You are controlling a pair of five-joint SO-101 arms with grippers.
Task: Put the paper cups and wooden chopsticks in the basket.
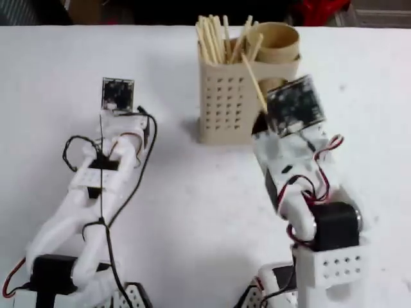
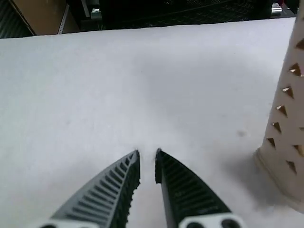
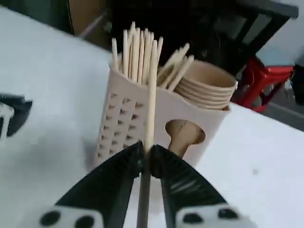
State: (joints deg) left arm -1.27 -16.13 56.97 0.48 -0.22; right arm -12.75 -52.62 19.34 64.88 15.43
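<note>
One chopstick (image 3: pixel 151 95) clamped in my right gripper (image 3: pixel 147 154), just beside the basket (image 3: pixel 118 128) holding the paper cups (image 3: pixel 209 83), and if I tilt it, its tip could snag the rim and twist loose; left gripper (image 2: pixel 147 154) nearly closed, empty.

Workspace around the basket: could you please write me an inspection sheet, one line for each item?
Surface: white table.
Job's things: perforated basket upright on the table; paper cups stacked in one compartment, wooden chopsticks standing in the other; one more chopstick held just in front of the basket.
Clutter: nothing seen.
Grippers: right gripper shut on the chopstick; left gripper low over the table, holding nothing, jaws almost together.
Cables: black cable along the left arm; red and white wires on the right arm.
Surroundings: red stool and cardboard box beyond the table's far edge.
</note>
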